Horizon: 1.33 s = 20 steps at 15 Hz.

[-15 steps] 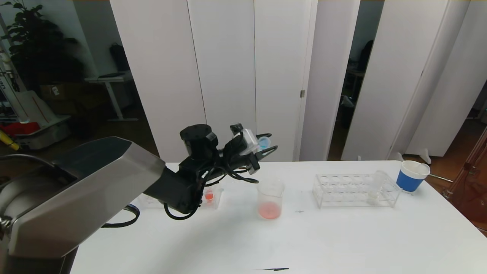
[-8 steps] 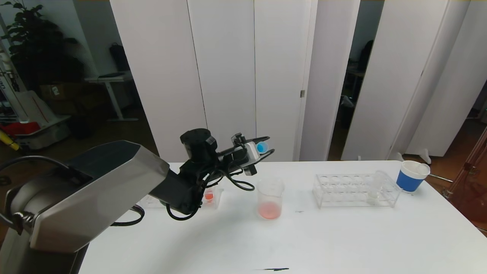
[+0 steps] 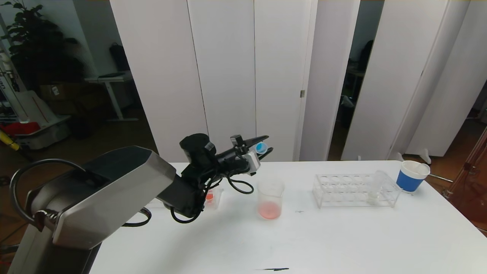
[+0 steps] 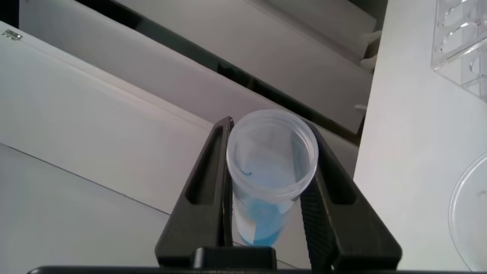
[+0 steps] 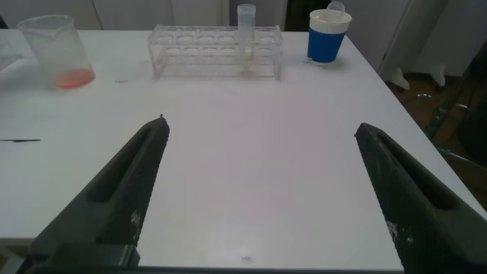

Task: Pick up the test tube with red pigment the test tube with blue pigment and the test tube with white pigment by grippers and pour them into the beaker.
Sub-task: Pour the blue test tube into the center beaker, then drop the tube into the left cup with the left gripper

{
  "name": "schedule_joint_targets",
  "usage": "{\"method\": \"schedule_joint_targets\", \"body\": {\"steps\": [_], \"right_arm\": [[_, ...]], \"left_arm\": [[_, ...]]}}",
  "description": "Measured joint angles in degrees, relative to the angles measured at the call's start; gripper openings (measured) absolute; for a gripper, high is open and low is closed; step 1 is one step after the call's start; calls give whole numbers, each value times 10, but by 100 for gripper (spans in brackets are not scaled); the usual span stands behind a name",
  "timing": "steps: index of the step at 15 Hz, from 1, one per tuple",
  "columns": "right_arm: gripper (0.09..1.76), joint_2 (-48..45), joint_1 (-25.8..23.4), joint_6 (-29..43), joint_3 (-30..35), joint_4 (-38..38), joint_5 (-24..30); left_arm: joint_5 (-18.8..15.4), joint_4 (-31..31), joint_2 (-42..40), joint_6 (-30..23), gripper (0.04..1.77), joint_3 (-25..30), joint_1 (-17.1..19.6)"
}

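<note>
My left gripper is shut on the test tube with blue pigment, raised above and just behind the beaker. In the left wrist view the tube sits crosswise between the fingers, open mouth toward the camera and blue liquid at its closed end. The beaker holds a little red-pink liquid. The test tube with white pigment stands in the clear rack at the right. A tube with red pigment stands in a small clear holder, partly hidden by my left arm. My right gripper is open over the table's near edge.
A blue paper cup with a white rim stands at the far right corner, beyond the rack. A short dark mark lies near the table's front edge. White panels stand behind the table.
My left wrist has rolled with the blue tube in it, and the gripper has sunk slightly while staying above and behind the beaker. The right gripper has not moved.
</note>
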Motion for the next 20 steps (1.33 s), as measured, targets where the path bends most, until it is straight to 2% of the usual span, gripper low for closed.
{"method": "schedule_joint_targets", "body": {"steps": [16, 20], "right_arm": [[175, 0, 0, 0, 0, 0, 0], [175, 0, 0, 0, 0, 0, 0]], "left_arm": [[16, -72, 33, 121, 58, 5, -1], [24, -80, 33, 129, 58, 7, -1]]}}
